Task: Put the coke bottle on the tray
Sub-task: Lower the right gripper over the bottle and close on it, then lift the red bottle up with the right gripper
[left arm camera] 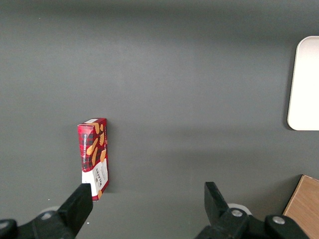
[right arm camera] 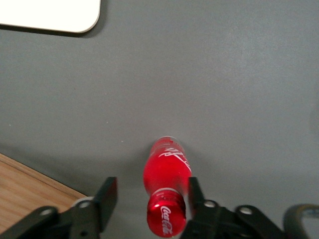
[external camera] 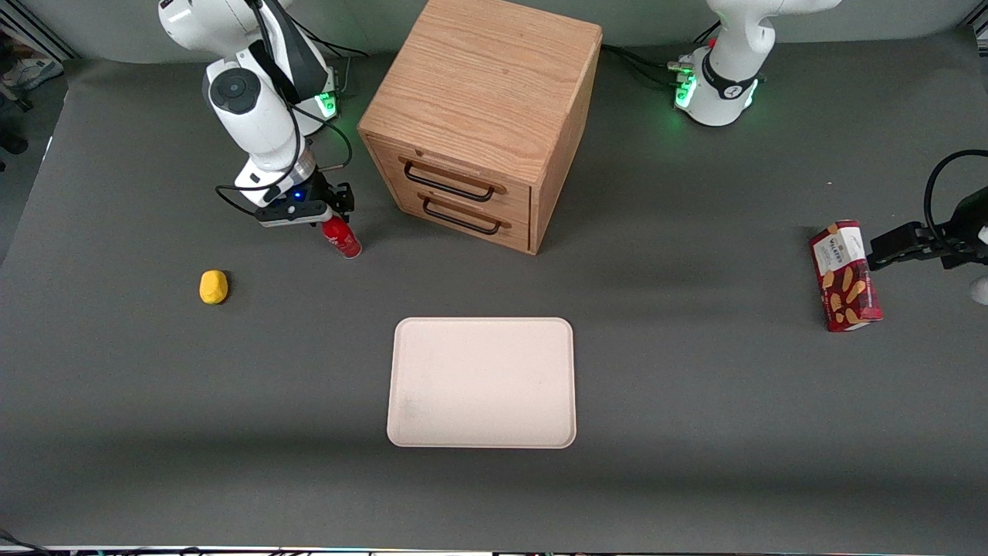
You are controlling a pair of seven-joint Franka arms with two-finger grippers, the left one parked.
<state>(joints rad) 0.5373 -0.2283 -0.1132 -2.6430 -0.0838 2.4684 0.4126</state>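
Starting nearest the front camera, the tray [external camera: 482, 382] lies flat and bare on the grey table [external camera: 695, 432], with nothing on it; it serves here as the landmark. Farther from the camera than the tray, and toward the working arm's end, a small yellow lump [external camera: 214, 286] sits alone on the cloth. Toward the parked arm's end from the tray lies the red snack box [external camera: 846, 276], well apart from everything in play.

Farther again from the camera than the tray stands the coke bottle [external camera: 341, 236], upright, just in front of and beside the wooden cabinet [external camera: 482, 116]. The gripper [external camera: 320, 216] hangs at the bottle's cap end. In the right wrist view the coke bottle [right arm camera: 167, 191] sits between the fingers [right arm camera: 105, 196]: one finger looks to be against its side while a gap shows at the other, so the jaws are spread around the neck rather than pinching it. That low approach at the cap end suits a slim bottle, leaving the base free to be set down.

By my judgement the grasp is not yet made; the bottle is well apart from the tray, whose corner [right arm camera: 75, 20] shows in the wrist view.
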